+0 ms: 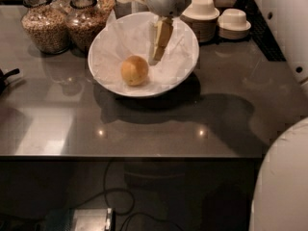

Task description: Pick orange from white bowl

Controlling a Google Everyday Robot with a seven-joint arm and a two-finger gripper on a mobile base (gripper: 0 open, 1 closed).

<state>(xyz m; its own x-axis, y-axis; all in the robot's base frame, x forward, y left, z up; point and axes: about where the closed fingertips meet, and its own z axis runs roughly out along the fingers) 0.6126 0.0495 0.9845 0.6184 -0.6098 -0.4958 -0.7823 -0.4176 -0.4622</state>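
The orange (134,70) lies inside the white bowl (103,73), left of the bowl's middle, on crinkled white paper. The bowl stands on the dark grey table (144,129) towards the back. My gripper (159,49) hangs down from the white arm at the top of the view, over the bowl's back right part. It is up and to the right of the orange and not touching it. The orange is free in the bowl.
Two glass jars of grain (45,25) (84,20) stand behind the bowl on the left. Small cream bowls stacked upside down (202,13) (233,20) stand at the back right. A black object (5,77) pokes in at the left edge. My white body (284,177) fills the lower right.
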